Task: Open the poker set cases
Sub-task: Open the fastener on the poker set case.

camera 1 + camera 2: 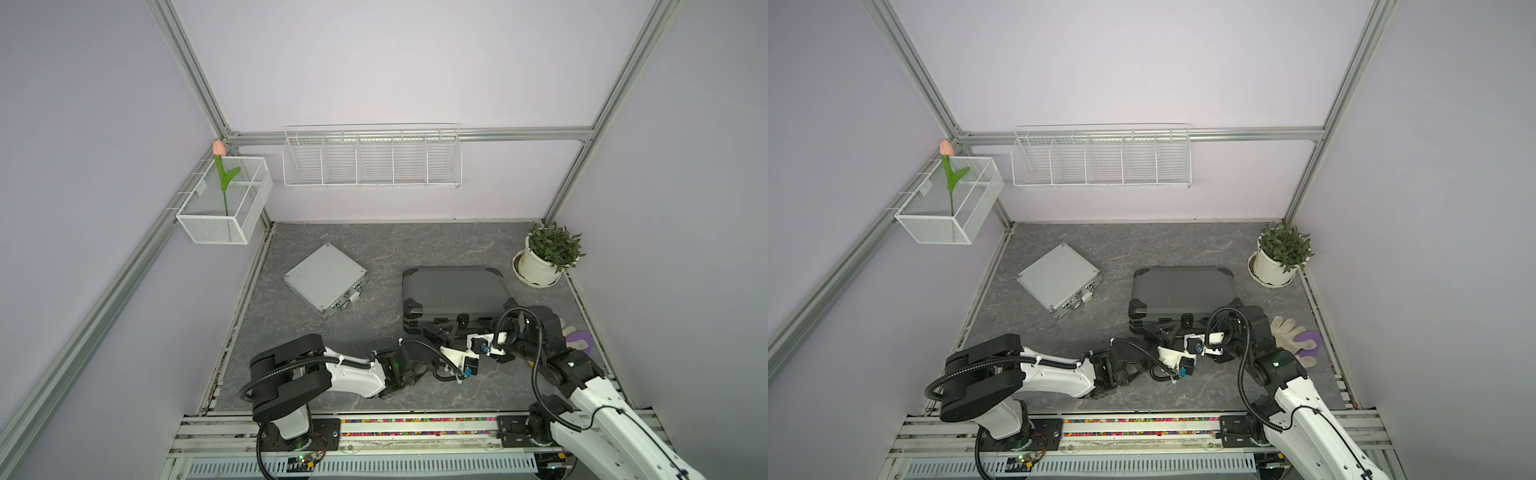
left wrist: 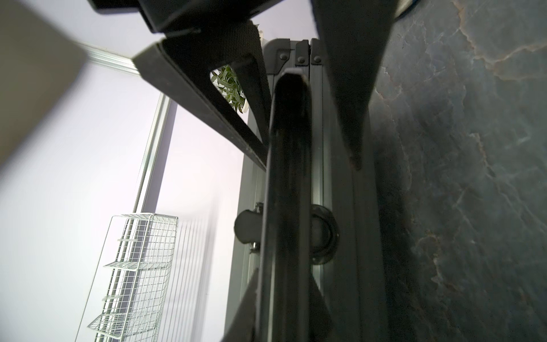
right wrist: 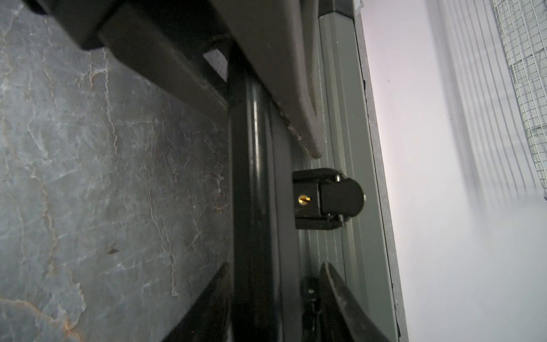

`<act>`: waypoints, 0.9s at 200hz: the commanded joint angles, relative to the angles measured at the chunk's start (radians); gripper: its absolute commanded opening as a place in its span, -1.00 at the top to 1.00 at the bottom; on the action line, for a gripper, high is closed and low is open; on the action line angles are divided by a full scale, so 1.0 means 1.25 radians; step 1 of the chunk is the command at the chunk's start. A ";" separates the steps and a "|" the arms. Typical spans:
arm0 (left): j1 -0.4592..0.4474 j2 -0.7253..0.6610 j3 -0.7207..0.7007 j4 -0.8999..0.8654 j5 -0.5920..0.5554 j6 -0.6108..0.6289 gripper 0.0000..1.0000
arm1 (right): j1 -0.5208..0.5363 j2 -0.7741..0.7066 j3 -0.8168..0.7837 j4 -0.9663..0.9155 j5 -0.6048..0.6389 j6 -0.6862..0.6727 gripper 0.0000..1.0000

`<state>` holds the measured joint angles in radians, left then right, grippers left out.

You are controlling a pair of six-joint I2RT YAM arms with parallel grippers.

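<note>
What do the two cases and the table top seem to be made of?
Smaller silver case: probably aluminium, matte ribbed panel, shiny metal latches.
Larger dark case: seemingly smooth grey-black plastic, with black corner caps.
Table top: grey stone look with pale veins; real stone or printed sheet, I cannot tell.

Two cases (image 1: 325,278) (image 1: 455,289); two baskets (image 1: 224,227) (image 1: 372,168); one plant (image 1: 553,248); one tulip (image 1: 219,148); one glove (image 1: 1287,332).
</note>
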<state>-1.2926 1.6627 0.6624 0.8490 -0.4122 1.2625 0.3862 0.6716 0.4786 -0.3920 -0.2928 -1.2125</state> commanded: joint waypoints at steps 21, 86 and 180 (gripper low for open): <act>0.006 -0.065 0.048 0.288 -0.015 0.009 1.00 | 0.014 0.010 -0.005 0.016 -0.017 0.011 0.03; 0.006 -0.098 0.037 0.260 0.004 -0.016 1.00 | 0.028 0.061 0.029 0.035 0.044 0.036 0.14; 0.006 -0.139 0.036 0.217 0.006 -0.025 1.00 | 0.029 0.018 0.034 0.082 0.092 0.094 0.86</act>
<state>-1.2747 1.6100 0.6552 0.8394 -0.3866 1.2129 0.4366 0.7204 0.5201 -0.3382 -0.2543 -1.1786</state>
